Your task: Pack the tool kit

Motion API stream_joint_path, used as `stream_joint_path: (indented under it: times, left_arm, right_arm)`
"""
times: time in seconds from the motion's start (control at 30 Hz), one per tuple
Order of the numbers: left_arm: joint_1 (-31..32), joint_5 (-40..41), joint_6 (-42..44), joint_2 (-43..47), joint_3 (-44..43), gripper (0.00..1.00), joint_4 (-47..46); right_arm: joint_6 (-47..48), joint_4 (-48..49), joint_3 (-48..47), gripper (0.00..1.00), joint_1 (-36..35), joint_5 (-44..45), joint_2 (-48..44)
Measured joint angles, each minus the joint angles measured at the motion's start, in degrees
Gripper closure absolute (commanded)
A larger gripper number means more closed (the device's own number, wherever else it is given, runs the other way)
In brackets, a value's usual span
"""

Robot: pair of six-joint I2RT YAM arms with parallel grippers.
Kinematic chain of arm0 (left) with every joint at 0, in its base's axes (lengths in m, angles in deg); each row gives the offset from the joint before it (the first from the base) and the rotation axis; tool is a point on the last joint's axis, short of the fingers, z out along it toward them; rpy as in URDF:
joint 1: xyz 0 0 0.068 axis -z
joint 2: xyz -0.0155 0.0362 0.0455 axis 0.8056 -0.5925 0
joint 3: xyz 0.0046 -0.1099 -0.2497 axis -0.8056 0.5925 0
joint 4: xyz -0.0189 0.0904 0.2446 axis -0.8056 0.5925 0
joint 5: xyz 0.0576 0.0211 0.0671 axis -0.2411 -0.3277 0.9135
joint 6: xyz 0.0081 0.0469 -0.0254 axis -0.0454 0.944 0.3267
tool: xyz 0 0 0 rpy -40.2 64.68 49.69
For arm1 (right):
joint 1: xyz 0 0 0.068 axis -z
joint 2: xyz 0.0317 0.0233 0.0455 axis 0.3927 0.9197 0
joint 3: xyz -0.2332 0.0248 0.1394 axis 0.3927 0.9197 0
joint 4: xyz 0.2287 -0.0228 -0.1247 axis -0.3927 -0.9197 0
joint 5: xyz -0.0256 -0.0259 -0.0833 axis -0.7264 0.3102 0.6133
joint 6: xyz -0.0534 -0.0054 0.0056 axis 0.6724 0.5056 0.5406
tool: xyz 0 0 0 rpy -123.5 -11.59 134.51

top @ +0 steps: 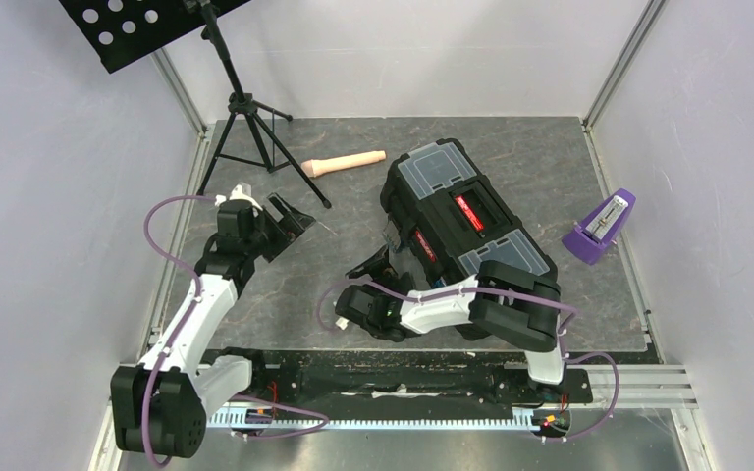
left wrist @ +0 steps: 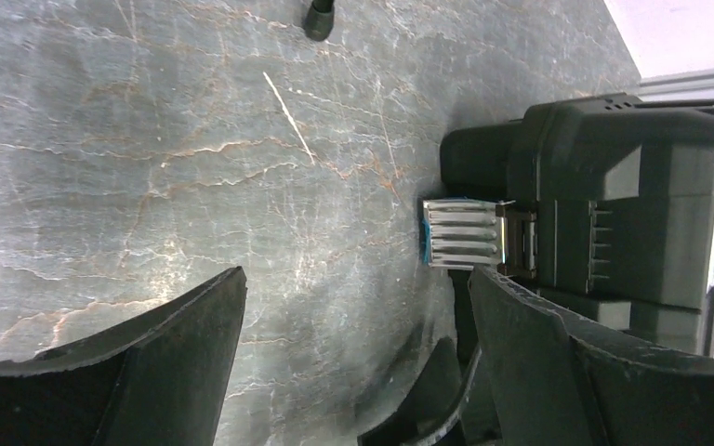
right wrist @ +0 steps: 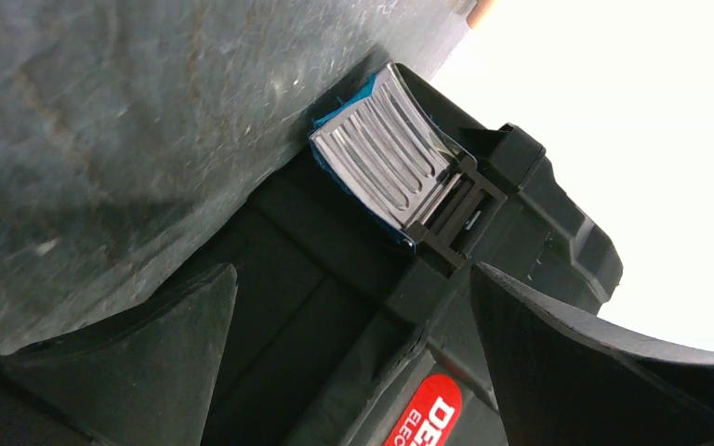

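- Grey-walled cell with aluminium corner posts; dark marbled table is the work surface.
- Right gripper: jaws spread wide, nothing held. It hovers at the lower-left side of the box, with a latch framed just ahead between the fingers.
- Left gripper: wide open too, empty, well left of the box over bare table. Its camera catches the box side and a latch at right of frame.
- Box sits right of centre in the top view, lying diagonally, lid up, with two clear compartment lids and the top handle facing up. No loose pliers or screwdrivers visible.
- Latch is ribbed silver over blue; can't tell if it's snapped home.
- Handling, my read: rigid moulded plastic, bulky, likely heavy if loaded. Walls look too wide and smooth for the jaws. Best holds are the top handle or a latch tab. The box may slide when pushed, so brace the opposite side.
- Surface: flat, hard, slight sheen, probably little grip.
- Around: beige handle upper left of the box, purple object at the right edge, tripod with a perforated black plate at upper left.
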Motion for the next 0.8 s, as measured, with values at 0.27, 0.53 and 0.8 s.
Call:
stream_joint_path:
  times: [0.27,0.53,0.8]
  left_arm:
    - [0.3,-2.8,0.0,-2.3,0.2,0.06,-1.1]
    - [0.3,-4.9,0.0,-5.4,0.5,0.06,-2.1]
    - [0.3,-5.6,0.0,-5.6,0.7,0.07,-2.2]
  right_arm:
    - [4.5,10.1,0.2,0.02,3.9,2.1,3.4]
    - [9.7,20.3,0.3,0.02,7.6,3.8,5.7]
    - [14.2,30.5,0.3,0.09,8.7,3.4,8.1]
